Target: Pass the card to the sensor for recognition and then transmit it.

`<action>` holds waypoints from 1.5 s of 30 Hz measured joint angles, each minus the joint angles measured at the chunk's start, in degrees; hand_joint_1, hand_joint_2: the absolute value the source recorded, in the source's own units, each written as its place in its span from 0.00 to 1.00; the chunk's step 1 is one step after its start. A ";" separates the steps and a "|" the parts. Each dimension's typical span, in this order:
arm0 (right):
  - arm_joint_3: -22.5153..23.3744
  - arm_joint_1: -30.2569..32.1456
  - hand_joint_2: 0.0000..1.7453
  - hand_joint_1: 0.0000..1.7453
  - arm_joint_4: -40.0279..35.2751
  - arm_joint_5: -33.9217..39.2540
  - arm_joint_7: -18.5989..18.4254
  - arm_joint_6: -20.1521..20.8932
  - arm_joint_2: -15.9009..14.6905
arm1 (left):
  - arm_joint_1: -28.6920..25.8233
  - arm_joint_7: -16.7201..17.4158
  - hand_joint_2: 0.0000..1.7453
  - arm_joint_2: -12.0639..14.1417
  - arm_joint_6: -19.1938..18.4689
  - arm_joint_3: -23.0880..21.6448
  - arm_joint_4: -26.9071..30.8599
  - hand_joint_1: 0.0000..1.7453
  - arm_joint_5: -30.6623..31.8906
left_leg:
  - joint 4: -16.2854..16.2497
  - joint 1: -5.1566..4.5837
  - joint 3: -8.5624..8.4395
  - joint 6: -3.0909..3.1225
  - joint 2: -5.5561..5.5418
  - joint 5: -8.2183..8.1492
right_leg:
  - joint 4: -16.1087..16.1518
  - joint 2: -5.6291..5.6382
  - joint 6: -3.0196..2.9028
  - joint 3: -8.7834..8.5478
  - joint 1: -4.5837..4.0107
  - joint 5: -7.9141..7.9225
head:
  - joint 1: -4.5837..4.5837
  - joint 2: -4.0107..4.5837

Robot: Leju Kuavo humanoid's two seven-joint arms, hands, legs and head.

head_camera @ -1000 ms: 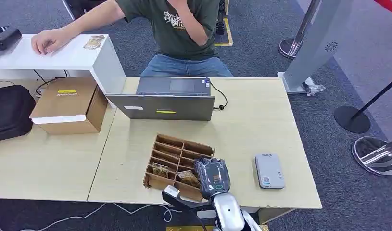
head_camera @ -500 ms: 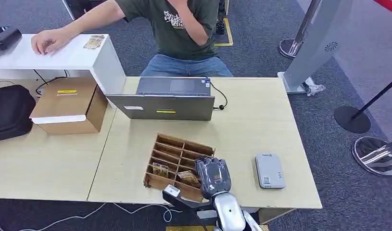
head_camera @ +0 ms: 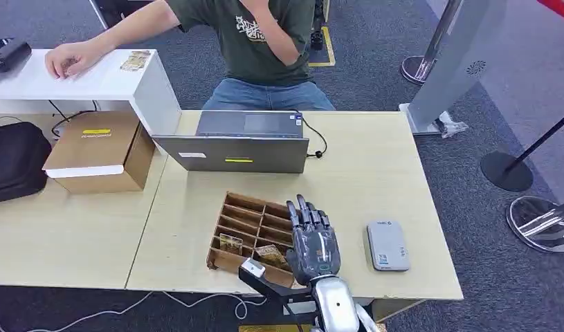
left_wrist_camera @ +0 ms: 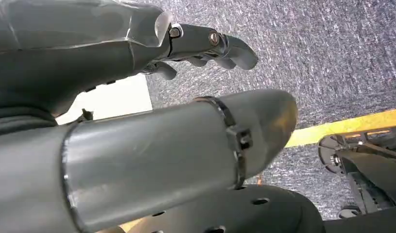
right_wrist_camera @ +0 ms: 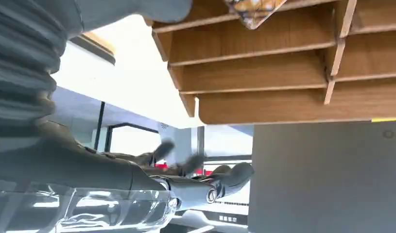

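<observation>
My right hand (head_camera: 312, 242) hovers over the near right corner of the wooden divider tray (head_camera: 255, 200), fingers stretched out forward and holding nothing. A patterned card (head_camera: 270, 255) stands in a near compartment just left of the hand, and a second card (head_camera: 230, 243) stands further left. The grey card sensor (head_camera: 387, 245) lies flat on the table to the right of the hand. In the right wrist view the fingers (right_wrist_camera: 205, 184) reach out beside the tray's slats (right_wrist_camera: 264, 73), with a card (right_wrist_camera: 254, 8) nearby. My left hand (left_wrist_camera: 137, 97) hangs over the carpet, gripping nothing.
A grey laptop (head_camera: 237, 153) stands behind the tray, with a seated person (head_camera: 265, 41) beyond it. A cardboard box (head_camera: 99, 149) and a black bag (head_camera: 12, 162) lie on the left table. The person's hand (head_camera: 68, 61) rests on a white shelf (head_camera: 92, 83).
My right hand's fingers, bent down over the tray before, have straightened out and the hand has shifted slightly forward. The cards stay in their compartments.
</observation>
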State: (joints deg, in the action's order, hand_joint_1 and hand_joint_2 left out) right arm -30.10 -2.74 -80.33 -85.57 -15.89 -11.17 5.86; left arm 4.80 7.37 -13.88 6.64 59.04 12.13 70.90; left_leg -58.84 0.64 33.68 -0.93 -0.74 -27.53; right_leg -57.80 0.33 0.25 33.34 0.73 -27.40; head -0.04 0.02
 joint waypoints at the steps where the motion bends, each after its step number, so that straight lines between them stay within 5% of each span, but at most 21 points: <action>1: 0.07 0.07 1.00 0.00 -0.22 0.00 -0.02 0.00 0.00 | 0.03 0.00 0.00 0.00 0.00 0.00 0.00 0.00 0.04 | 0.00 0.00 0.00 0.00 0.00 0.00 | 0.00 0.00 0.00 0.00 0.00 0.00 | 0.02 -0.02; 9: 1.14 1.29 1.00 0.00 -2.12 -0.26 -0.52 -0.85 0.00 | 0.03 -0.02 0.00 -0.02 -0.04 0.00 0.00 0.00 0.07 | 0.00 0.00 0.01 0.00 0.00 -0.01 | 0.00 0.00 0.00 0.01 0.00 0.00 | 0.02 -0.02; 19: 3.78 4.46 1.00 0.00 -10.72 -0.63 -0.07 -7.19 0.00 | 0.01 -0.61 0.00 -0.02 0.04 -0.02 0.00 0.00 0.04 | 0.00 0.00 0.02 -0.03 0.00 -0.03 | 0.00 -0.01 0.00 0.02 0.00 -0.01 | 0.02 -0.02; 32: 3.28 9.61 1.00 0.00 -20.06 -0.29 -5.01 5.70 -1.72 | -0.01 -0.72 0.00 0.04 -0.50 0.00 0.00 0.00 -0.79 | 0.00 0.00 0.02 -0.01 0.00 -0.08 | 0.00 0.00 0.03 0.02 0.00 -0.08 | 0.02 -0.02; 45: 0.57 10.40 1.00 0.00 -16.76 4.59 -6.14 6.49 -4.35 | 0.29 -0.35 0.00 -0.33 -0.79 0.00 0.00 0.00 -2.19 | 0.00 0.00 0.04 0.01 -0.01 -0.10 | 0.00 -0.01 0.08 0.01 0.00 -0.12 | 0.02 0.00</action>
State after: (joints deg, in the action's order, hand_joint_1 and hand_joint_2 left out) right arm -29.53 7.66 -97.09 -80.98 -22.03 -4.68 1.51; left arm 5.09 7.02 -14.21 5.86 59.04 12.13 68.72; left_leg -58.84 0.64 33.72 -0.92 -0.75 -27.63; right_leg -57.80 0.32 0.33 33.35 0.73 -27.52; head -0.02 0.02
